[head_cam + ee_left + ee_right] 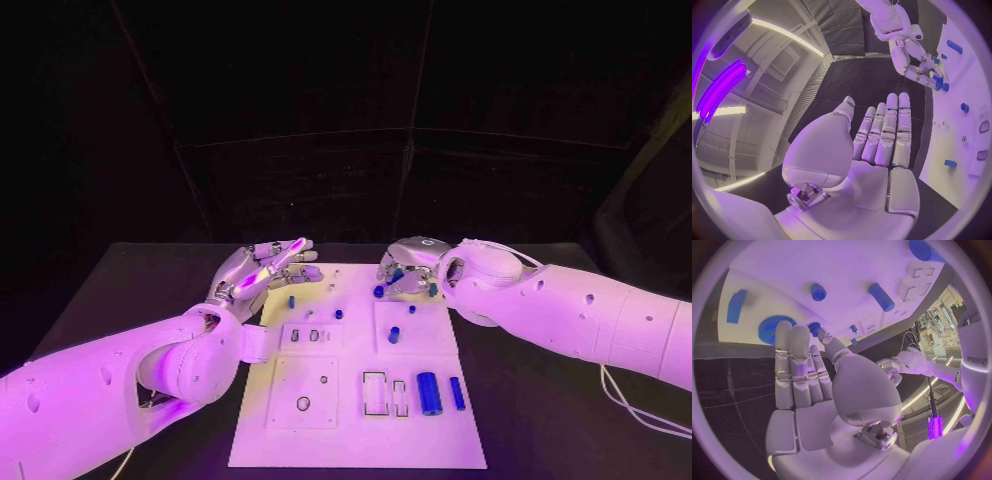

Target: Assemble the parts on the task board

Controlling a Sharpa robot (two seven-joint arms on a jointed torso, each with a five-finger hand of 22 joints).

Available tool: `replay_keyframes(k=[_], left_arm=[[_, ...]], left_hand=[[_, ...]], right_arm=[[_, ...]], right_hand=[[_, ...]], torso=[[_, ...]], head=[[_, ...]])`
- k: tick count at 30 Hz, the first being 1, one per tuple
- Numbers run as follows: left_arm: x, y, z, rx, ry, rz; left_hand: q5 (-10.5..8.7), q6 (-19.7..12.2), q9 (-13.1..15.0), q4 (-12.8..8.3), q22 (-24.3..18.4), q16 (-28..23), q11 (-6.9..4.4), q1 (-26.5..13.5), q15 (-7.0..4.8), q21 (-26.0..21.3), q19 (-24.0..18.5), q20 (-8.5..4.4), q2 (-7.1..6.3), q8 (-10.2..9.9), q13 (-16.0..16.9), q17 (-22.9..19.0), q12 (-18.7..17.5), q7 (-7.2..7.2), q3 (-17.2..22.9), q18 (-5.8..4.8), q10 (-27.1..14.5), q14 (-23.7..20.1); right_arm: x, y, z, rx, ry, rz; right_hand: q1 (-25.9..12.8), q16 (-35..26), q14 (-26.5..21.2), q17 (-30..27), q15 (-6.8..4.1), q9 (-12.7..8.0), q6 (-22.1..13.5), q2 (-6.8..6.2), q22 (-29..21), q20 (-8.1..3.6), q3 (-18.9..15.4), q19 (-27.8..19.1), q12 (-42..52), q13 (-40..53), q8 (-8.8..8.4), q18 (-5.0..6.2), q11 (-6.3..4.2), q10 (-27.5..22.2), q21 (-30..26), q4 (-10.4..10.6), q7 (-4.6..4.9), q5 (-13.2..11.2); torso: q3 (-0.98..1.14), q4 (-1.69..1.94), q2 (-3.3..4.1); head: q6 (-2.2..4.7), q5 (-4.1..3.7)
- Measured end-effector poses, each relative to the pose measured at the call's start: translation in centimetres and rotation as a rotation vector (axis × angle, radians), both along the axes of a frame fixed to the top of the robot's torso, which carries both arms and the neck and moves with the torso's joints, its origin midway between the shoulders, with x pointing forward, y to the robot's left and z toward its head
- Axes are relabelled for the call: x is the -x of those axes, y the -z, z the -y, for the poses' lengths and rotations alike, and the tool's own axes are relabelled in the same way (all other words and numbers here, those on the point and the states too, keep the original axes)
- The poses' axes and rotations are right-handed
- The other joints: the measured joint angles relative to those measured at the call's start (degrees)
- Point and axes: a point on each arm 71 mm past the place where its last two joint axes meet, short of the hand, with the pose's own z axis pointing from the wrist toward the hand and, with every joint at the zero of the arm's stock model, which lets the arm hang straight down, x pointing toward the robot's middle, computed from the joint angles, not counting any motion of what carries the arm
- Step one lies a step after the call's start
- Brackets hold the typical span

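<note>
Parts (pixel 427 393) on task board (pixel 361 440), mid-table (pixel 548 420)

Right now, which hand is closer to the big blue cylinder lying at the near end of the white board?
Right. The right hand hovers over the board's far end, on the big blue cylinder's side. The left hand is off the task board's far left corner, farther away.

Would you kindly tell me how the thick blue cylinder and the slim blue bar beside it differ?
The blue cylinder is clearly thicker than the blue bar. The blue cylinder lies further in; the blue bar lies nearer the right edge of the task board. Both are blue, lying flat and parallel.
</note>
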Motion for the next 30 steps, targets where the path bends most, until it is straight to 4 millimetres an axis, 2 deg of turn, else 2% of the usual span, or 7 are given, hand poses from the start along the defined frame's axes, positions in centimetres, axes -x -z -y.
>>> replay_keyframes(k=[5,15,16,19,21,27,30], left_arm=[[0.1,0.0,0.1,0.002,0.009,-0.005],[0.1,0.0,0.1,0.002,0.018,-0.012],[0.1,0.0,0.1,0.002,0.018,-0.013],[0.1,0.0,0.1,0.001,0.019,-0.014],[0.1,0.1,0.1,0.001,0.02,-0.016],[0.0,0.1,0.1,0.0,0.022,-0.019],[0.0,0.1,0.1,-0.001,0.023,-0.021]], left_hand=[[0.0,0.0,0.0,-0.2,0.0,-0.2,0.08,0.0,0.0,0.0,0.0,0.0,0.0,0.0,0.0,0.0,-0.2,0.0,-0.2,0.0,-0.1,0.0],[0.0,0.0,0.0,-0.2,-0.1,-0.2,0.07,0.0,0.19,-0.2,0.0,0.0,0.0,-0.3,0.0,0.1,-0.2,0.0,-0.2,-0.01,-0.5,-0.2],[0.0,0.0,0.0,-0.2,-0.1,-0.2,0.07,0.0,0.19,-0.2,0.0,0.0,0.0,-0.3,0.0,0.1,-0.2,0.0,-0.2,-0.01,-0.5,-0.2],[0.0,-0.2,0.0,-0.2,-0.1,-0.2,0.07,0.0,0.19,-0.2,0.0,0.0,0.0,-0.3,0.0,0.1,-0.2,0.2,-0.2,-0.01,-0.5,-0.2],[0.0,-0.2,0.0,-0.2,-0.2,-0.2,0.07,0.0,0.19,-0.2,0.0,0.0,0.0,-0.3,0.0,0.1,-0.2,0.2,-0.2,-0.01,-0.5,-0.2],[0.0,-0.2,0.0,-0.3,-0.2,-0.5,0.27,0.0,0.19,-0.2,0.0,0.0,0.0,-0.5,0.0,0.2,-0.4,0.2,-0.3,-0.01,-0.7,-0.2],[0.0,-0.2,0.0,-0.3,-0.2,-0.5,0.27,0.0,0.19,-0.2,0.0,0.0,0.0,-0.5,0.0,0.2,-0.4,0.2,-0.3,-0.01,-0.7,-0.2]], right_arm=[[-0.1,0.0,-0.3,0.024,-0.004,0.001],[-0.1,0.0,-0.9,0.047,-0.015,-0.009],[-0.1,0.0,-0.9,0.049,-0.015,-0.01],[-0.2,0.1,-1.0,0.054,-0.015,-0.016],[-0.2,0.1,-1.1,0.058,-0.015,-0.021],[-0.4,0.3,-1.3,0.066,-0.016,-0.031],[-0.4,0.2,-1.3,0.067,-0.016,-0.031]], right_hand=[[-0.2,5.9,0.0,5.7,0.0,0.0,0.0,-0.22,4.1,0.06,1.1,-0.3,0.0,0.0,0.0,0.01,0.0,0.0,4.0,0.0,0.0,0.0],[-0.8,13.9,0.0,13.8,0.0,0.0,0.0,-0.08,12.2,0.4,3.1,0.5,0.0,0.0,0.0,0.0,0.0,0.0,11.0,0.4,0.0,0.0],[-1.2,14.9,0.0,14.9,0.0,0.0,0.0,0.25,13.3,0.32,3.3,1.1,0.0,0.0,0.0,-0.01,0.0,0.0,11.8,0.7,0.0,0.0],[-1.2,16.6,0.0,16.7,0.0,0.0,0.0,0.25,15.6,0.53,4.1,1.5,0.0,0.0,0.0,-0.07,0.0,0.0,13.6,0.9,0.0,0.0],[-1.4,17.6,0.0,17.7,0.0,0.0,0.0,0.47,16.7,0.46,4.7,1.6,0.0,0.0,0.0,-0.96,0.0,0.0,14.5,1.0,0.0,-0.2],[-1.4,20.0,0.0,20.1,0.0,0.0,0.3,0.44,19.6,0.5,6.3,2.3,0.0,0.0,0.0,-0.95,0.1,0.2,16.8,1.3,-0.27,-0.6],[-1.2,21.4,0.0,21.4,0.0,0.1,1.4,0.64,21.3,0.4,7.9,2.7,0.4,0.0,-0.01,-0.94,-0.3,1.6,18.2,1.3,-0.27,-1.8]], torso=[[-0.1,0.16,0.36],[-0.09,0.19,0.83],[-0.08,0.19,0.86],[-0.06,0.19,0.98],[-0.06,0.2,1.05],[-0.05,0.24,1.19],[-0.05,0.25,1.27]], head=[[0.07,-0.1],[0.13,-0.05],[0.13,-0.04],[0.24,-0.04],[0.25,-0.04],[0.13,-0.03],[0.13,-0.03]])
